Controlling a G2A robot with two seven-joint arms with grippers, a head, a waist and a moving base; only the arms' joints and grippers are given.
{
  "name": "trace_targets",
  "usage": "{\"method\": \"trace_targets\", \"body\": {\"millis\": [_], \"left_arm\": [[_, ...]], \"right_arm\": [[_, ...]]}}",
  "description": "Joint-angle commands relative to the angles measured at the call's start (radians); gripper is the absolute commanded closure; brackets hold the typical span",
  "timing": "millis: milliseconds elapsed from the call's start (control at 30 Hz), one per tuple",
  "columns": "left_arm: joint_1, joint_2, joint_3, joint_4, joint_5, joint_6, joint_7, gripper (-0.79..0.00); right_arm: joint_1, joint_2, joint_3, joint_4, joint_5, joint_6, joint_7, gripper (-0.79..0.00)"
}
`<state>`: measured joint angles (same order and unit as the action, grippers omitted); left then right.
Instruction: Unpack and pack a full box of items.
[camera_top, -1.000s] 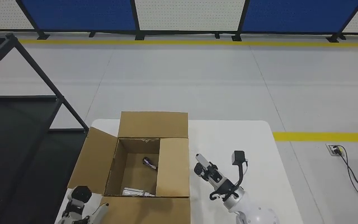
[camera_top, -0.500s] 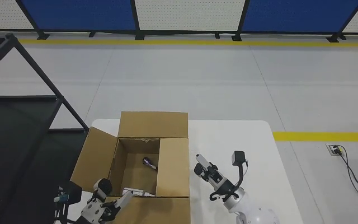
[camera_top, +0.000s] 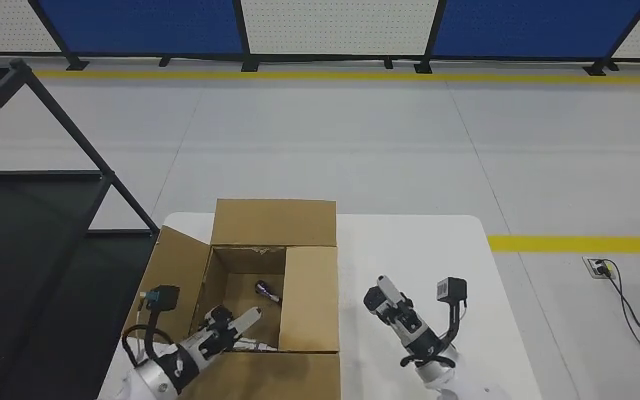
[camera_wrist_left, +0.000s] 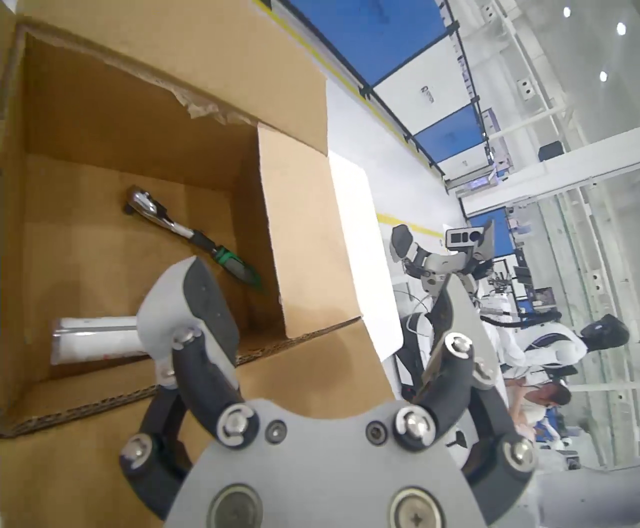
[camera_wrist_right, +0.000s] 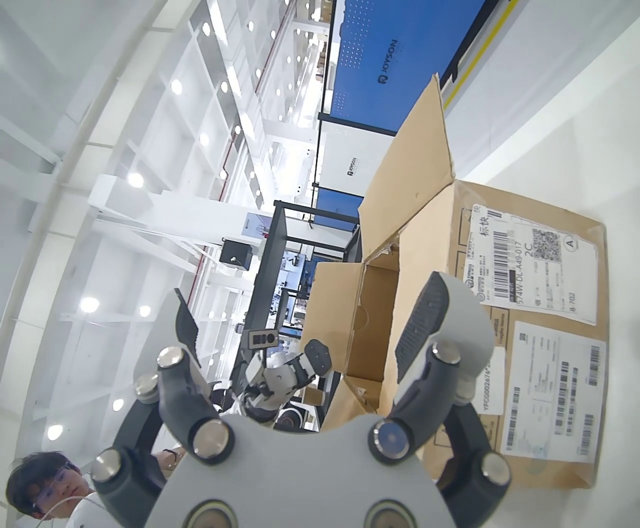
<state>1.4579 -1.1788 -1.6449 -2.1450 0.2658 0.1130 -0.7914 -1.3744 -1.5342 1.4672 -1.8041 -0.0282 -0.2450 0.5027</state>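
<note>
Box (camera_top: 275, 222): an open cardboard carton at lower centre-left of the top view, on the white worktop (camera_top: 430, 250). At its lower-left edge the left hand (camera_top: 238, 320) hangs over the near wall, fingers apart and empty. Inside, against that wall, lies a white packet (camera_wrist_left: 95, 337). It is probably light and film-wrapped, hence slippery, and best pinched across its middle; one end is covered by a finger in the left wrist view. Nearer the box centre lies a ratchet wrench (camera_top: 267, 291). It looks stiff, steel and heavy for its size, with a slick polished shank, so the green-and-black handle is the surer hold. The raised right-hand flap (camera_top: 308, 295) screens part of the floor, so whether more items lie behind it cannot be told. Right of the box, the right hand (camera_top: 385, 298) stands over bare worktop, fingers apart and empty.
</note>
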Motion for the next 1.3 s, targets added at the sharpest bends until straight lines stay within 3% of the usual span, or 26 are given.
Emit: {"method": "trace_targets", "body": {"millis": [0,133,433,533,767,933,1100,1267], "left_arm": [[-0.085,0.001,0.032,0.064,-0.055,0.080,-0.065,-0.785],[-0.206,0.005,0.073,0.174,-0.116,0.166,-0.189,-0.785],[-0.206,0.005,0.073,0.174,-0.116,0.166,-0.189,-0.785],[-0.207,0.004,0.106,0.200,-0.125,0.160,-0.163,-0.785],[-0.280,0.000,0.197,0.281,-0.114,0.165,-0.118,-0.785],[-0.328,-0.002,0.250,0.333,-0.101,0.159,-0.092,-0.785],[-0.368,-0.006,0.289,0.375,-0.126,0.157,-0.083,-0.785],[-0.389,-0.007,0.305,0.378,-0.156,0.154,-0.076,-0.785]], "right_arm": [[-0.031,0.006,0.026,-0.018,0.033,-0.024,0.012,-0.785],[-0.084,0.015,0.060,-0.052,0.066,-0.047,0.022,-0.785],[-0.092,0.016,0.063,-0.058,0.062,-0.042,0.012,-0.785],[-0.089,0.018,0.056,-0.055,0.072,-0.029,0.015,-0.785],[-0.058,0.029,0.065,0.001,0.158,-0.008,0.055,-0.785],[-0.004,0.038,0.054,0.076,0.138,0.098,0.086,-0.785],[0.038,0.044,0.024,0.152,0.150,0.137,0.126,-0.785],[0.057,0.049,0.000,0.185,0.158,0.119,0.140,-0.785]]}}
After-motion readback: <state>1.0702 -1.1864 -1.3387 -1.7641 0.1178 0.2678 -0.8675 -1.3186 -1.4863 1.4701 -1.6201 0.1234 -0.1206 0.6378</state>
